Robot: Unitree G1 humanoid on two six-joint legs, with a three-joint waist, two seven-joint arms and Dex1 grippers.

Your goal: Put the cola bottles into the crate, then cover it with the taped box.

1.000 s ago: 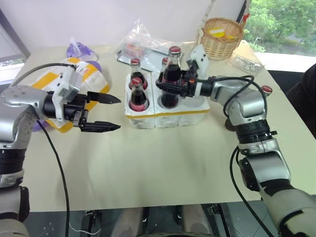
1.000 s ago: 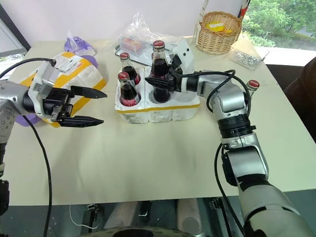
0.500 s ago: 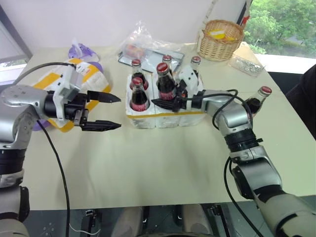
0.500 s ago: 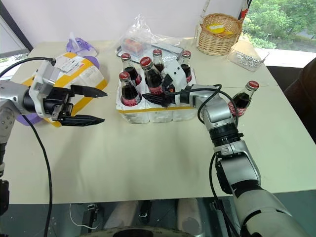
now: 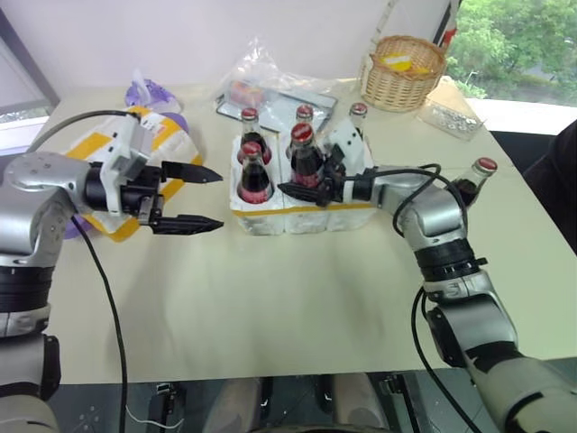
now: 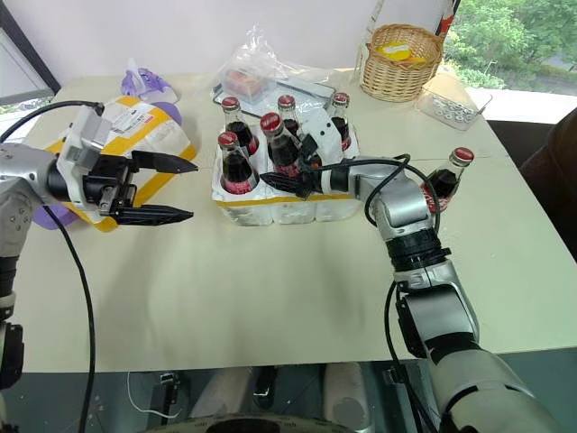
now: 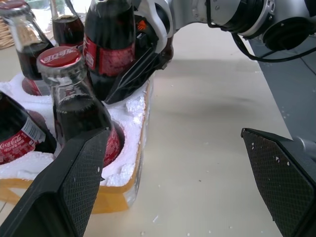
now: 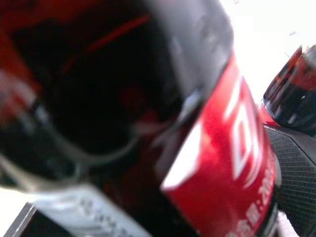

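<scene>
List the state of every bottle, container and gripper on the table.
Cola bottles in the crate: five, upright, capped.
Sixth cola bottle: standing on the table, outside the crate.
Taped box: off the crate, lying beside it.
Wicker basket: upright, something yellow inside.
Left gripper: open, empty.
Right gripper: open around the front-middle bottle.

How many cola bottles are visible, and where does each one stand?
6. Five stand in the crate: front left, back left, front middle, back middle, back right. One stands on the table, right of the crate.
</scene>
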